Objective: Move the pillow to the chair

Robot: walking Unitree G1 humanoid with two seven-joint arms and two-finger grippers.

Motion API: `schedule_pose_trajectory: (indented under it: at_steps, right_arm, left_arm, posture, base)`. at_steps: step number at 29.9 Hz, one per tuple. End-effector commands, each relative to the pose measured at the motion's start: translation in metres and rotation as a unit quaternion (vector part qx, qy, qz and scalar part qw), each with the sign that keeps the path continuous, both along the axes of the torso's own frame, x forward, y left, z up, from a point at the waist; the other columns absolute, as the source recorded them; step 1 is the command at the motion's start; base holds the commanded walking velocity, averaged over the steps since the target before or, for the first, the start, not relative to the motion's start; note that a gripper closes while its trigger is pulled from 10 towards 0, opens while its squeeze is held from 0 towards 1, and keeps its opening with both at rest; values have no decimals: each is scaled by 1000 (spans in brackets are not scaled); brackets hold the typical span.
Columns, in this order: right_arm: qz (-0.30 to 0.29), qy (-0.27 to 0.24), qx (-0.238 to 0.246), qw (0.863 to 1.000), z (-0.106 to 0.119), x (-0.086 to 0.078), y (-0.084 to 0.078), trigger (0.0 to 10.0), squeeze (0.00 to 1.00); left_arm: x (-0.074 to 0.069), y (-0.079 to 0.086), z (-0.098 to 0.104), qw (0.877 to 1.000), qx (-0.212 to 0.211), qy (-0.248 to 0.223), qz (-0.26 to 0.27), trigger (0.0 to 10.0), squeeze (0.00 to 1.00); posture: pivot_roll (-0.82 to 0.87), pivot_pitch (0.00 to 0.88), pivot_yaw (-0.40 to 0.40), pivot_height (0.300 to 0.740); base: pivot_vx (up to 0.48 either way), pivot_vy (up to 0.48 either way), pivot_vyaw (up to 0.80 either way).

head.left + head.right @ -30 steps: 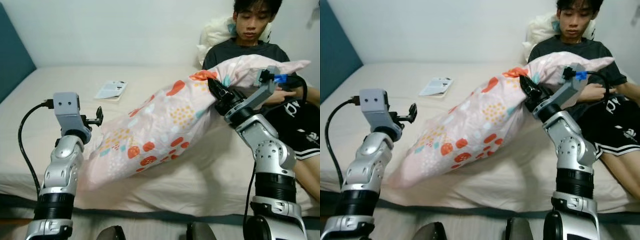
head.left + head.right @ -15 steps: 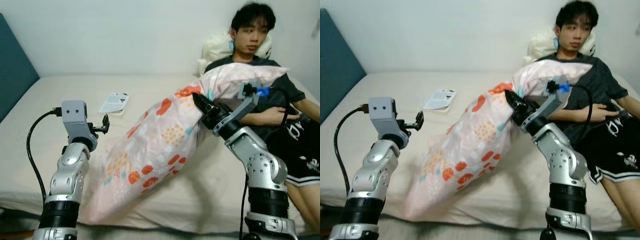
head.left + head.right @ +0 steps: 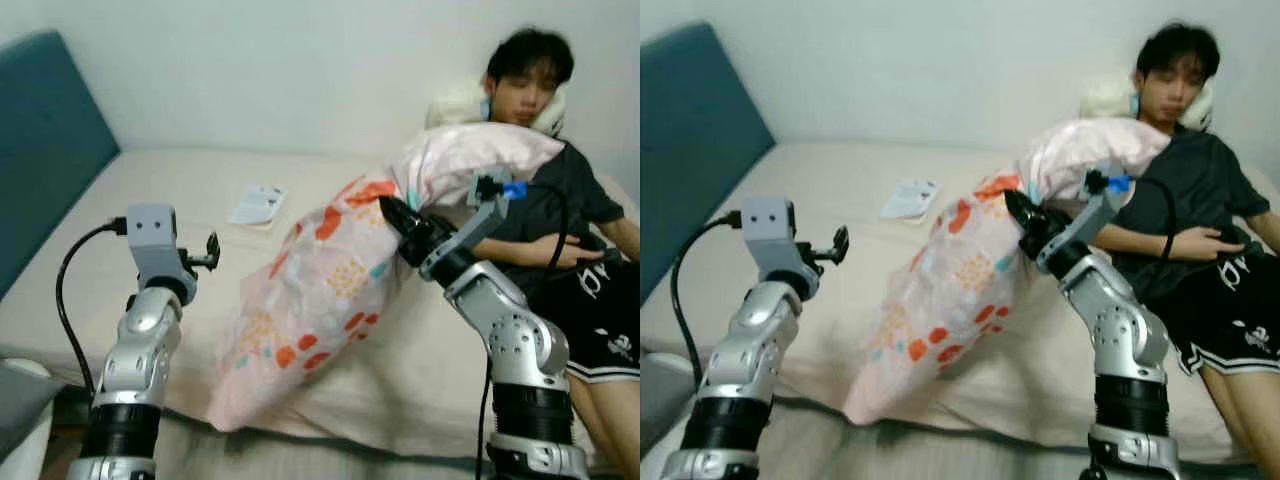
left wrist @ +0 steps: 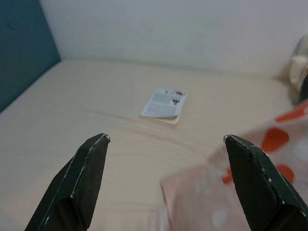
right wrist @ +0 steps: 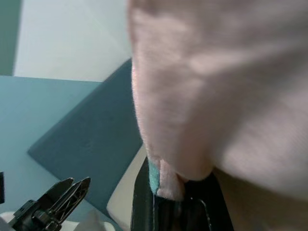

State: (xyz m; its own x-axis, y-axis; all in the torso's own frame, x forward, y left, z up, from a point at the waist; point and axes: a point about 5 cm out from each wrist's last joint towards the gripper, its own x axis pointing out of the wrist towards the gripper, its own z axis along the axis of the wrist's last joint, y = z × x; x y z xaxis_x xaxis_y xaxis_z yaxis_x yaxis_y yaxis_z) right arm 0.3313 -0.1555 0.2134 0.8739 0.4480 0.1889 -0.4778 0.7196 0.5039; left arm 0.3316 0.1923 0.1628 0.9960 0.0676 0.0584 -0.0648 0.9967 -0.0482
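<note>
Over the bed, right pincer clamps the pillow; left pincer gapes empty beside it.

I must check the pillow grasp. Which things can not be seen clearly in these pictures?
- Right gripper fingertips: eye views, buried in the pillow.
- Pillow's far end: right wrist view, cut off by the edge.
- Booklet text: left wrist view, too small.
- Person's legs: eye views, cut off.

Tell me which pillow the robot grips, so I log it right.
The long pink patterned pillow, pinched by the right gripper; the white pillow stays behind the person's head.
</note>
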Motion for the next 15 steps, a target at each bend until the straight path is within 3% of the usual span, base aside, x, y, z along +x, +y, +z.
schedule_pose_trajectory:
  at_steps: [1,5,6,8,15]
  right_arm:
    - [6,-55,3,998,18,-5,6,0,0]
    - [2,-52,0,999,15,-7,5,0,0]
    - [-2,-49,-9,999,12,-9,5,10000,0]
    - [4,-48,-15,999,5,-14,6,10000,0]
    - [19,-50,-16,998,1,-22,12,10000,0]
  left_arm:
    - [-3,0,-2,1000,9,1,1,10000,0]
    - [-6,-2,-3,1000,12,2,-2,10000,0]
    - [-8,-3,-5,1000,15,5,-4,10000,0]
    - [-13,-4,-9,1000,20,10,-9,10000,0]
    - [-20,-8,-15,999,30,17,-19,10000,0]
  posture:
    - [-84,0,50,730]
    - [-83,0,50,730]
    - [-82,0,49,730]
    - [-81,0,48,730]
    - [-81,0,48,730]
  base:
    - [0,0,0]
    - [0,0,0]
    - [0,0,0]
    - [0,0,0]
    - [0,0,800]
